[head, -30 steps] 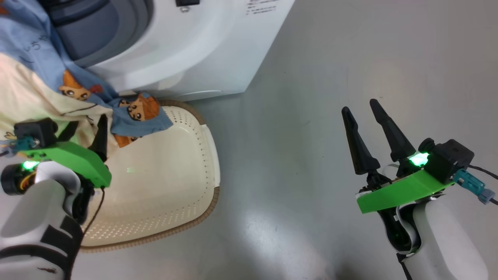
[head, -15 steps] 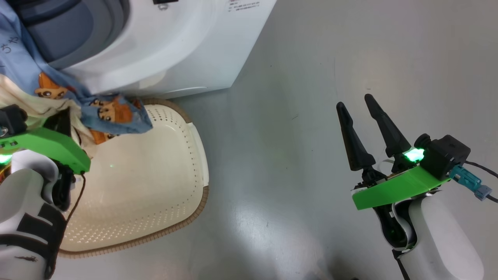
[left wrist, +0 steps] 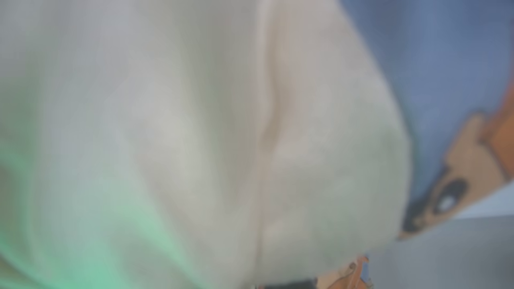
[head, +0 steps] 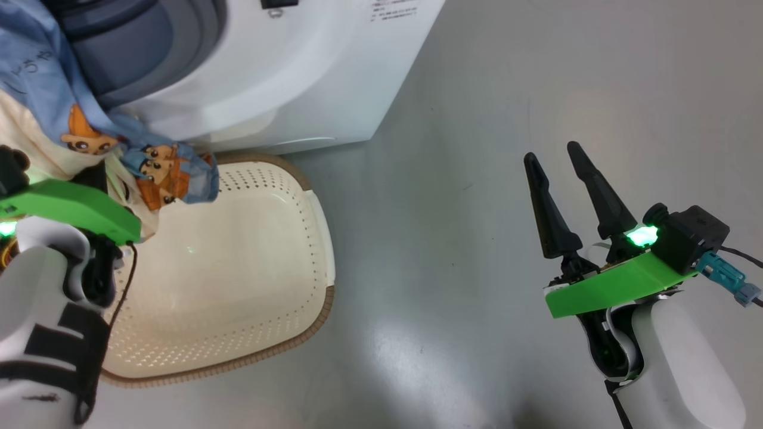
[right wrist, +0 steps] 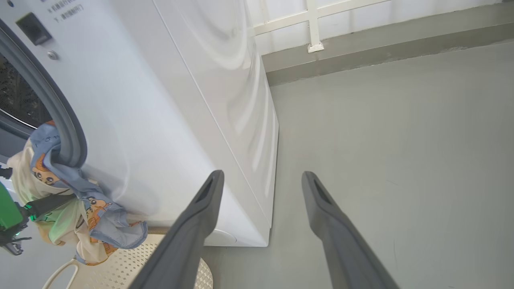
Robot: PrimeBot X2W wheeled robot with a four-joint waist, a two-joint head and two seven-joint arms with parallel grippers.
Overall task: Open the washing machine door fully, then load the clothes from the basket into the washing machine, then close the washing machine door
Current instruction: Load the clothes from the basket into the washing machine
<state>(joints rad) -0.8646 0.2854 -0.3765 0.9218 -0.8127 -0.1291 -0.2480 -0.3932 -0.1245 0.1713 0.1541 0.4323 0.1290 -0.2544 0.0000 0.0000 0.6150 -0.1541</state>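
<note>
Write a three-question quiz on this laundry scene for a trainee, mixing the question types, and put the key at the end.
1. Fill in: the basket stands on the floor just in front of the ____.
2. True or false: the right tool is open and holds nothing.
3. Choose one: the left tool is shut on A) the clothes, B) the basket's rim, C) nothing.
Key: 1. washing machine; 2. true; 3. A.
</note>
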